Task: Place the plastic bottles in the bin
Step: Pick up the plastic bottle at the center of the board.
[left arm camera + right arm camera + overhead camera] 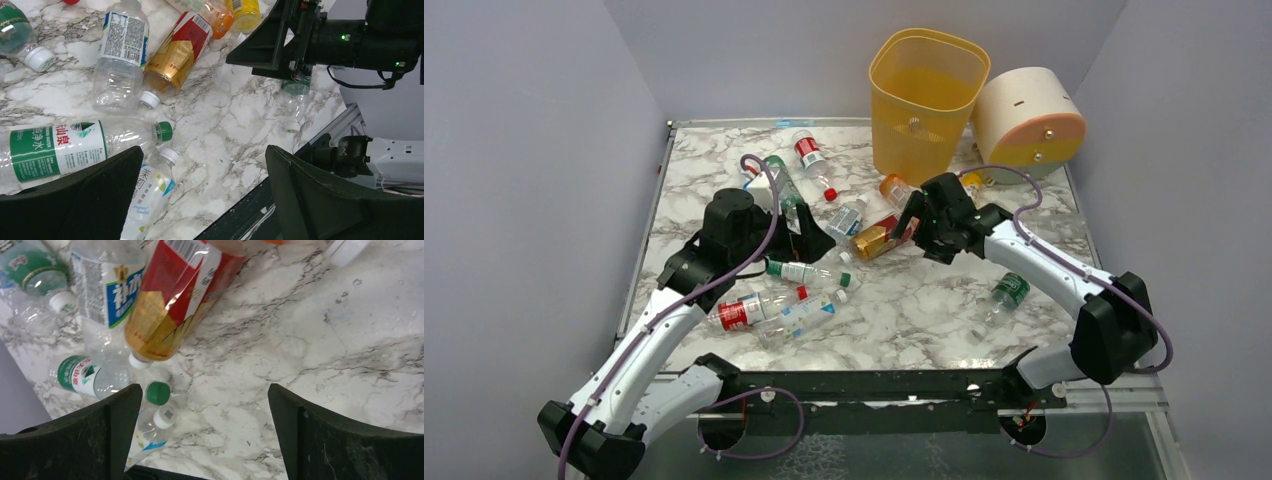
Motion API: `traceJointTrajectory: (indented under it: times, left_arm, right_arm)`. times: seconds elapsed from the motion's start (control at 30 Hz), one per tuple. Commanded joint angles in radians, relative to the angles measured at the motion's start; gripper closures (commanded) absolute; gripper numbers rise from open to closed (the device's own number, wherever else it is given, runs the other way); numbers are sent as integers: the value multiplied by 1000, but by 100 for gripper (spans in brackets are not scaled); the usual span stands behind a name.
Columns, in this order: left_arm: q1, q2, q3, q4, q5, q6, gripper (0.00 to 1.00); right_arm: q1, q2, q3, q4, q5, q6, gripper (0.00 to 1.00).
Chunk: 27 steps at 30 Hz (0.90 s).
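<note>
Scattered plastic bottles (769, 312), perhaps 11, on marble table (924, 300); bin (924, 140) upright. Both wide, empty: left gripper (204, 155), right gripper (205, 390).

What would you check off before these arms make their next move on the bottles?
1. Left pincer open and empty: ok.
2. Right pincer open and empty: ok.
3. A bottle between the right pincer's jaws: not ok; the amber bottle lies just ahead of them, off to one side.
4. Bin upright, mouth unblocked: ok.
5. Arms apart from each other: ok, though the two pincers hang close together.
6. Amber bottle free of its neighbours: cannot tell; a clear blue-labelled bottle lies close beside it.
</note>
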Motion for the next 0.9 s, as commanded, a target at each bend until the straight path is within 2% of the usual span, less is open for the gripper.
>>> traceJointTrajectory:
  times: [0.0, 0.33, 0.47, 0.63, 0.87]
  left_arm:
    - [-5, -19, 19, -41, -60, 0, 1]
    - [-5, 41, 9, -11, -66, -52, 1]
    - [-5, 37, -10, 30, -92, -68, 1]
    - [-5, 52, -37, 68, -117, -81, 1]
    - [-6, 67, -36, 77, -67, -74, 1]
  right_arm:
    - [-50, 41, -58, 123, 7, 25, 1]
    - [-64, 213, -48, 276, -124, 105, 0]
    - [-64, 215, -94, 366, -175, 119, 1]
    - [-64, 249, -65, 375, -192, 111, 1]
    - [-63, 314, -49, 380, -206, 155, 1]
